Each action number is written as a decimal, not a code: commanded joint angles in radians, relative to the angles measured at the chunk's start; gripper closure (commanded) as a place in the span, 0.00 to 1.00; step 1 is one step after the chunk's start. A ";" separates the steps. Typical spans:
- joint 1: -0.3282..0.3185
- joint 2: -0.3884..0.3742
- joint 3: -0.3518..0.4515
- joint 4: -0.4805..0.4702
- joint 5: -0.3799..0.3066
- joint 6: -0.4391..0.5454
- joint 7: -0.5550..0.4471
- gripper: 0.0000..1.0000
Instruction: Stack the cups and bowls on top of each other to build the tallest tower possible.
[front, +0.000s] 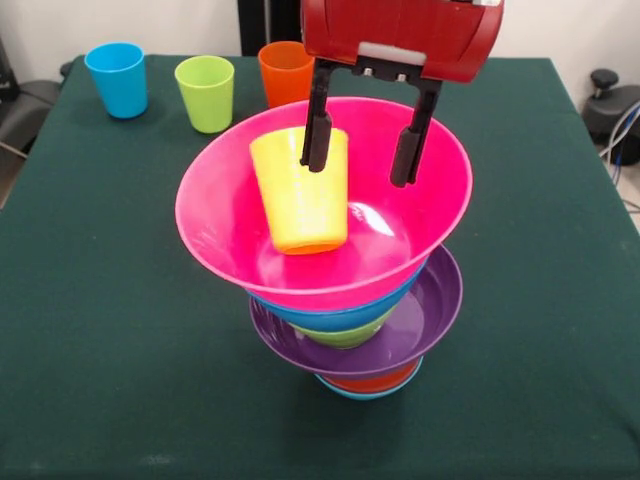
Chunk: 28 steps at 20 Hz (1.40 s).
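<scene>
The tower stands in the middle of the green table: a large pink bowl (420, 180) on top, then a blue bowl (345, 318), a green bowl (345, 337), a wide purple bowl (425, 320), an orange bowl (372, 382) and a light-blue bowl (372, 394) lowest. A yellow cup (300, 205) lies tilted inside the pink bowl, its base towards me. My gripper (362, 150) hangs open over the pink bowl; its left finger is in front of the yellow cup's upper edge, and nothing is held. Blue cup (117, 79), lime green cup (205, 93) and orange cup (283, 72) stand upright at the far left.
The dark green table (100, 330) ends at its far edge behind the row of cups. Dark equipment shows beyond the right table edge (612, 105) and beyond the left one.
</scene>
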 joint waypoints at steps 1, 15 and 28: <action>0.022 0.006 0.020 0.188 -0.004 -0.066 0.110 0.00; 0.050 -0.056 -0.011 0.437 -0.005 -0.250 0.160 0.00; 0.139 -0.051 -0.074 0.632 0.011 -0.451 0.239 0.00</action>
